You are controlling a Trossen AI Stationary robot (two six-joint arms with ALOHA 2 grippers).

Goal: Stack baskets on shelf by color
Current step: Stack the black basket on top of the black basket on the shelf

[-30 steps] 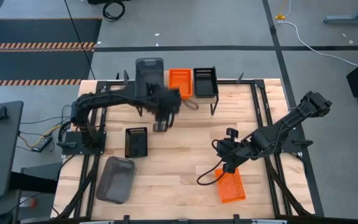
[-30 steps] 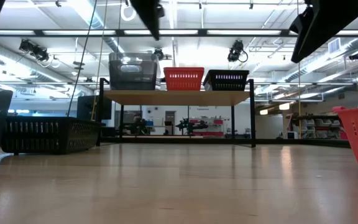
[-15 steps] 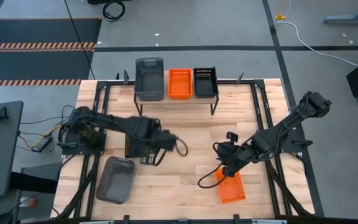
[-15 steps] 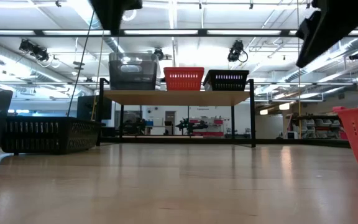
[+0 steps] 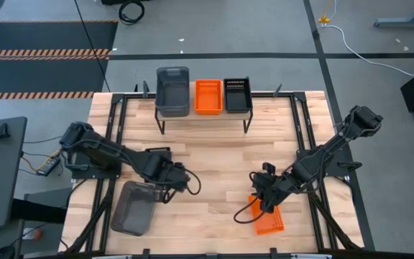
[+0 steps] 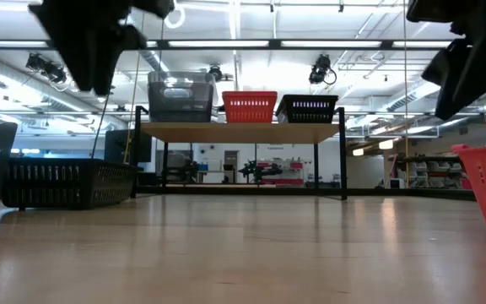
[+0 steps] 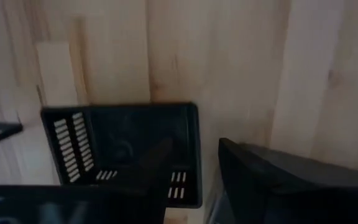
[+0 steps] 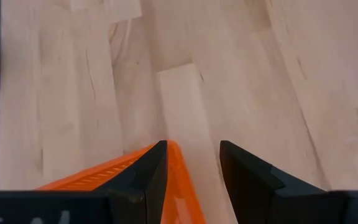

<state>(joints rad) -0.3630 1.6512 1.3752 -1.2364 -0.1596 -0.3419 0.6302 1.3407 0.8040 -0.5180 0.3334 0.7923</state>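
Over the near-right part of the tabletop [image 5: 214, 158] I have the right end effector [image 8: 191, 163] parted and straddling the end wall of a loose orange basket [image 5: 267, 214]; one finger sits inside the rim, the other over the bare wood, nothing clamped yet. On the left side, the left end effector [image 5: 169, 177] hovers above the loose black basket [image 7: 126, 149], just beside the loose grey basket [image 5: 133, 207]; its fingers appear spread with nothing between them, though the wrist view is dim, so I hedge on that. On the shelf [image 6: 241, 132] at the far edge stand a grey basket [image 5: 172, 91], an orange one [image 5: 208, 96] and a black one [image 5: 237, 94], side by side.

I judge these baskets light, stiff and thin-walled, with smooth plastic that could slip or tilt if pinched at a rounded corner. I would take the orange one across the middle of its short wall, one finger inside and one outside, so it hangs level for nesting.
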